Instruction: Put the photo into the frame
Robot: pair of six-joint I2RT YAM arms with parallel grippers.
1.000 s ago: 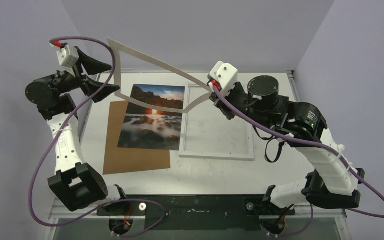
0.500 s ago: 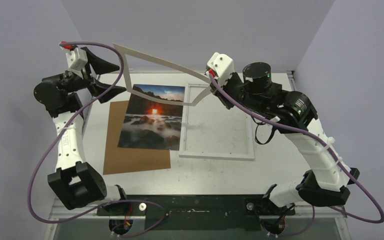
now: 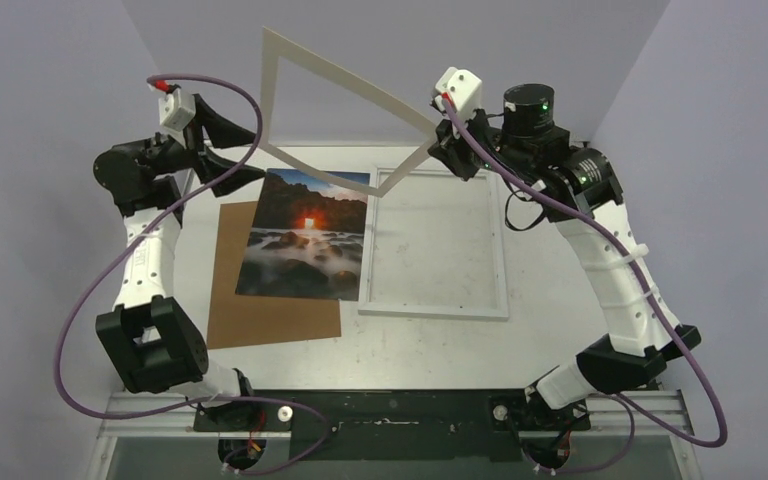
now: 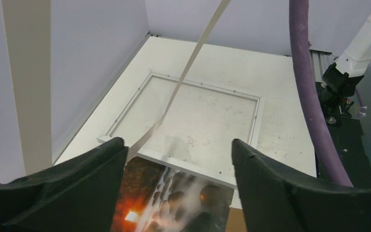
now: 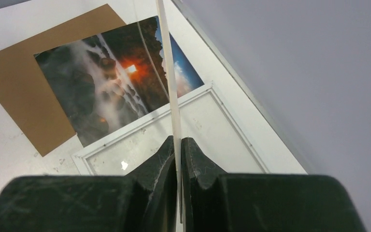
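A white desk [image 3: 410,340] between pale lilac walls is carrying everything. The right tool [image 5: 178,145] is clenching the pale mat [image 4: 26,72] edge-on, holding it aloft. The left tool [image 4: 178,147] is gaping wide and gripping nothing. The photo [image 3: 305,240] is lying below the left tool on a brown backing board [image 3: 260,320], and the frame [image 3: 435,309] is lying below the right tool. We are judging the print light, bendy and easily smudged, so we are favouring a corner lying past the board.

Bright, even overhead light; soft shadows beside the thin-edged white rectangular frame [image 3: 433,311], a small glint inside it, close foreground blurred.
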